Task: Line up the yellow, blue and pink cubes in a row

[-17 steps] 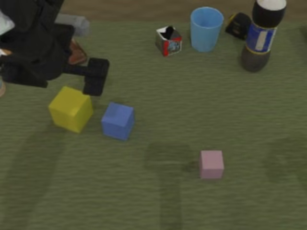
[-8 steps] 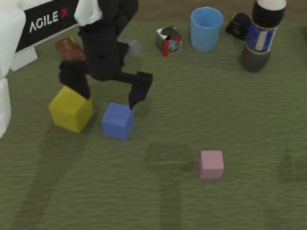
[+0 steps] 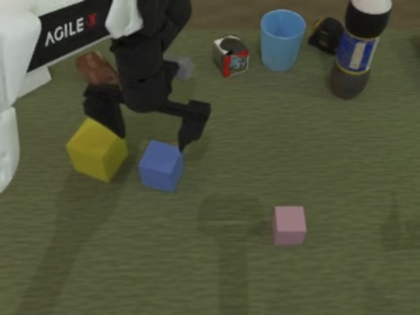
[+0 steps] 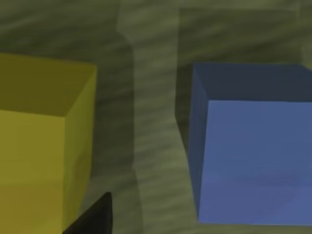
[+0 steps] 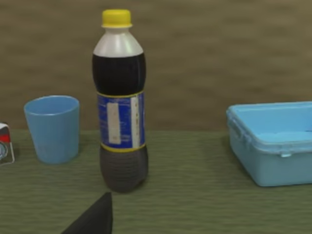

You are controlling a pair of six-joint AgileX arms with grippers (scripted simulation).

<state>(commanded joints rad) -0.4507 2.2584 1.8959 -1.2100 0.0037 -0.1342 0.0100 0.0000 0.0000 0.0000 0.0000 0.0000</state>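
Since half a second ago the left pincer (image 3: 149, 131) has barely shifted, edging slightly toward the top view's right; a second ago it sat farther left, up beside the yellow cube's far corner. It now hangs with its fingers spread wide and empty: one finger (image 3: 108, 118) stands at the yellow cube's (image 3: 96, 149) far edge, the other (image 3: 191, 125) just past the blue cube's (image 3: 161, 165) far right corner. Neither cube has moved.

In the left wrist view the yellow cube (image 4: 41, 141) and blue cube (image 4: 251, 146) sit close together with a narrow strip of green bench (image 4: 146, 122) between them, not touching. The pink cube (image 3: 289, 225) lies well apart, toward the near right, with open bench (image 3: 262, 131) all around it; the ground between it and the blue cube is free of objects.

Along the far edge stand a small printed box (image 3: 230, 56), a light-blue cup (image 3: 283, 39) and a dark cola bottle (image 3: 357, 49), with a small dark object (image 3: 326, 34) between cup and bottle. A brown object (image 3: 95, 67) lies partly hidden under the left arm.

My right arm is out of the top view; its wrist view shows the bottle (image 5: 119, 102), the cup (image 5: 52, 127) and a light-blue lidded tub (image 5: 273, 141), and only a dark fingertip (image 5: 95, 219), so I cannot tell its state.
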